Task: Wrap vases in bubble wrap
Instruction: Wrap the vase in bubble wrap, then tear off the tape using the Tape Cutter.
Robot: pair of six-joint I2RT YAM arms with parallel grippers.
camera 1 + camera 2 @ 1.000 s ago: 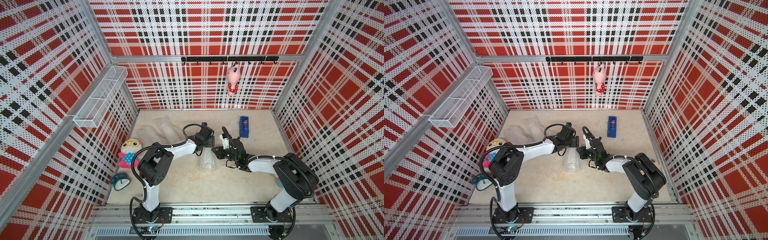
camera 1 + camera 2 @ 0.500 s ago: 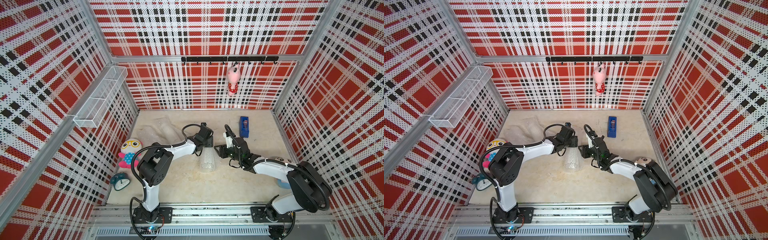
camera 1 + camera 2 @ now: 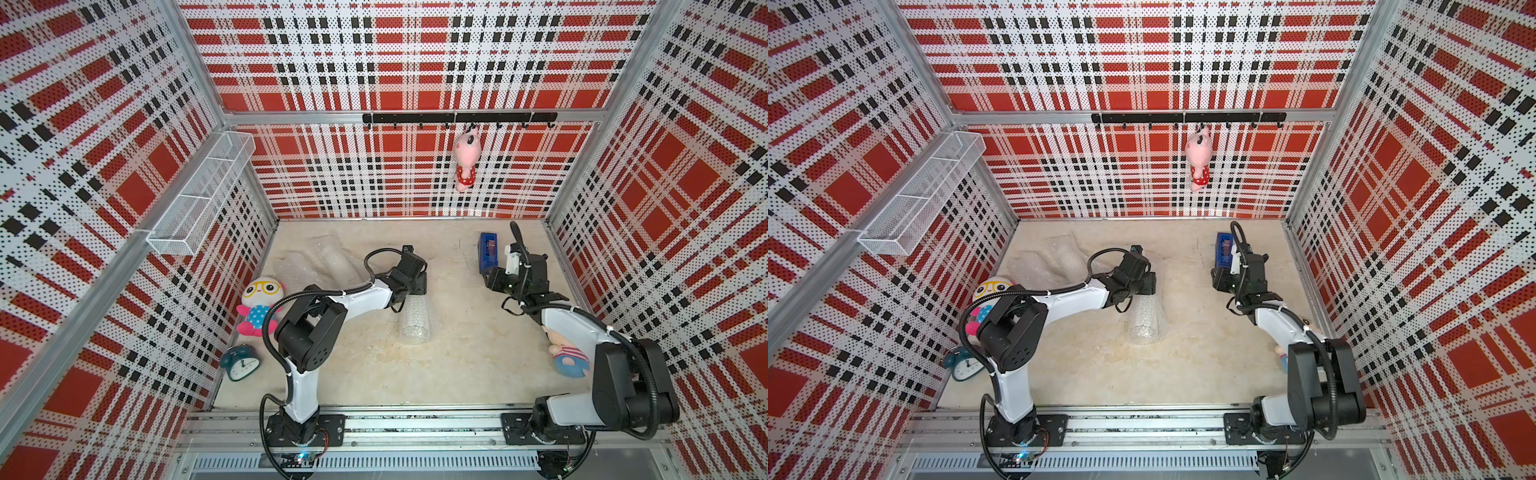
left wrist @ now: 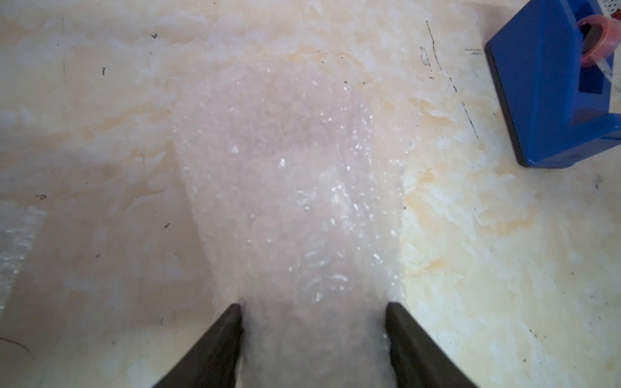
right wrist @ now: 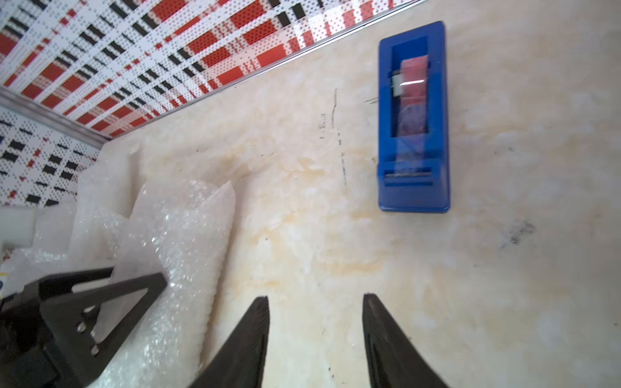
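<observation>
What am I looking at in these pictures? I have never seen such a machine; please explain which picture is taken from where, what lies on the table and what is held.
These are two robot arms fixed at the front of a table, each ending in a two-fingered gripper. The two wide pictures come from one double camera overhead. The two close ones come from cameras on the wrists, looking along the fingers. In the middle is a bubble-wrapped bundle; its contents do not show. The left gripper is closed on it, one finger on each side. The right gripper is open and empty, near a blue tape dispenser. More loose bubble wrap lies at the back; soft toys and a clock sit along the sides.
</observation>
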